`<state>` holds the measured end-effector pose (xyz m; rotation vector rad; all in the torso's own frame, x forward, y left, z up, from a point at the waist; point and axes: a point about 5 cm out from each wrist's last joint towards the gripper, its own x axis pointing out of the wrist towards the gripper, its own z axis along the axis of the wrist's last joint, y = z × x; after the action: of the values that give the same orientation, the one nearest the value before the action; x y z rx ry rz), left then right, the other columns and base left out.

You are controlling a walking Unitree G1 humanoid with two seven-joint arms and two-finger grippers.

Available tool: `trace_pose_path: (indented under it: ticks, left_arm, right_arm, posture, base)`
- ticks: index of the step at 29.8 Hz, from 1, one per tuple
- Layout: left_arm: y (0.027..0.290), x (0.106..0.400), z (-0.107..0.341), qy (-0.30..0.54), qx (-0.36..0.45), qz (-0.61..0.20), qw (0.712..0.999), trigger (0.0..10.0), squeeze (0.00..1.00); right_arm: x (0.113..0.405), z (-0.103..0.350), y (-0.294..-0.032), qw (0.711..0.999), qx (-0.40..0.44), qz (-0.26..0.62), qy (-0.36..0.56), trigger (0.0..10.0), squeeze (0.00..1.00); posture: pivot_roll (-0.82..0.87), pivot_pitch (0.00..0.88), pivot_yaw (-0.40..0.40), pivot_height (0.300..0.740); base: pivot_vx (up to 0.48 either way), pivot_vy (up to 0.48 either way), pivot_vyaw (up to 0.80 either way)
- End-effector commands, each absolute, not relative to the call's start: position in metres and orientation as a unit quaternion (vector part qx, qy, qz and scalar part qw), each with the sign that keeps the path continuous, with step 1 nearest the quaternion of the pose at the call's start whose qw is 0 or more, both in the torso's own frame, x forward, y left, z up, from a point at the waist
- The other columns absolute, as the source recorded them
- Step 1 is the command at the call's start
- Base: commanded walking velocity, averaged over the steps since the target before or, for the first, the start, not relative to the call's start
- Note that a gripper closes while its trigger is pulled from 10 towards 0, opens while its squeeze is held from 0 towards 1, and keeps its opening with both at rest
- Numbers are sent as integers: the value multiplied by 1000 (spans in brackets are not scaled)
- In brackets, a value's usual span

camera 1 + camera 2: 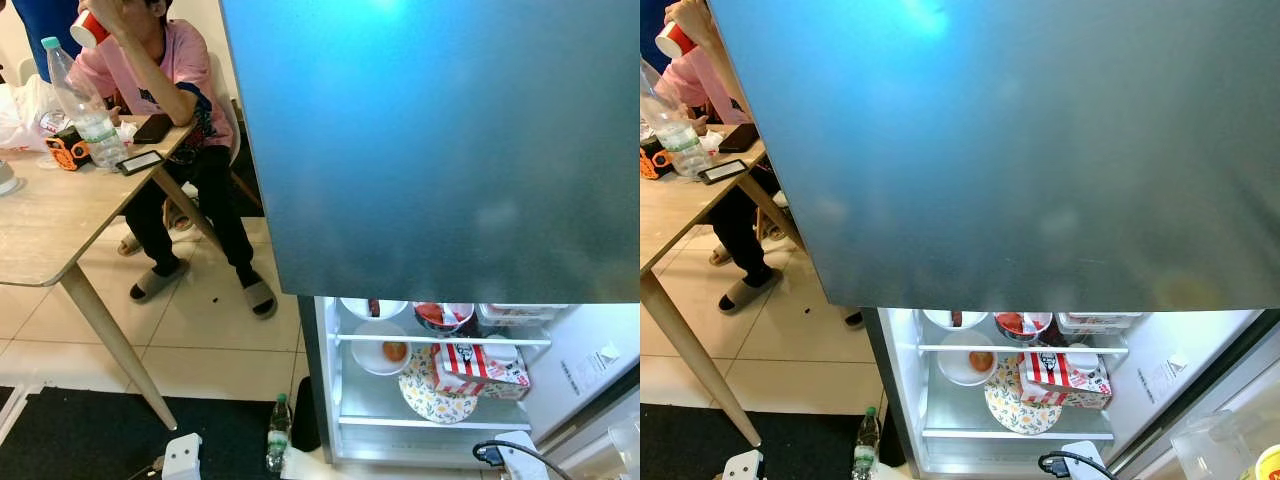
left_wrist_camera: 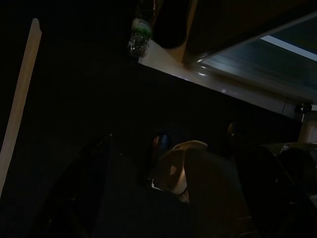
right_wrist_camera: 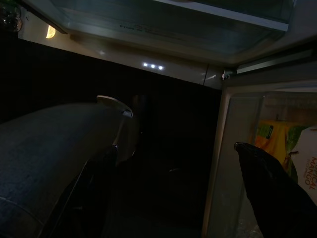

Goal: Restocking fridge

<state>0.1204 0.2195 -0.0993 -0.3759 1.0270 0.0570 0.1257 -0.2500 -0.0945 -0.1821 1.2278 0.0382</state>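
Observation:
The fridge's blue-grey upper door (image 1: pixel 440 140) is closed, and the lower compartment (image 1: pixel 440 341) below it is open and lit. Inside are a white bowl (image 1: pixel 382 352) holding something orange, a floral plate (image 1: pixel 432 400), a red-and-white striped box (image 1: pixel 478 368) and more bowls and tubs on the shelf above. A small green-labelled bottle (image 1: pixel 278 432) stands on the floor at the fridge's left corner, and the left wrist view catches the bottle (image 2: pixel 140 32) too. My left gripper (image 2: pixel 178 198) hangs low in the dark, open and empty. My right gripper (image 3: pixel 183 193) is open beside the open fridge door.
A person (image 1: pixel 170 80) sits at a wooden table (image 1: pixel 60 220) on the left, drinking from a red cup. A large water bottle (image 1: pixel 85 105), phones and bags lie on the table. A black mat (image 1: pixel 90 435) is on the floor. Cartons (image 3: pixel 272 144) fill the door shelf.

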Motion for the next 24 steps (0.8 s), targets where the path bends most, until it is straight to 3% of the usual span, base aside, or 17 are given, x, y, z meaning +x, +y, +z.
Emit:
trace_pose_path:
  ticks: [1,14,24]
  left_arm:
    - [222,114,-101,498,-177,36,848,10000,0]
    - [235,104,-101,497,-184,73,845,10000,0]
    - [234,109,-99,491,-187,61,849,10000,0]
  right_arm:
    - [126,-94,-251,814,-86,18,574,10000,0]
    - [117,-97,-251,809,-82,13,582,10000,0]
    - [115,-97,-251,808,-82,14,584,10000,0]
  posture:
    - [-48,0,21,740]
    - [-52,0,35,740]
    - [-55,0,33,740]
  base:
    - [0,0,0]
    - [0,0,0]
    - [-292,0,0]
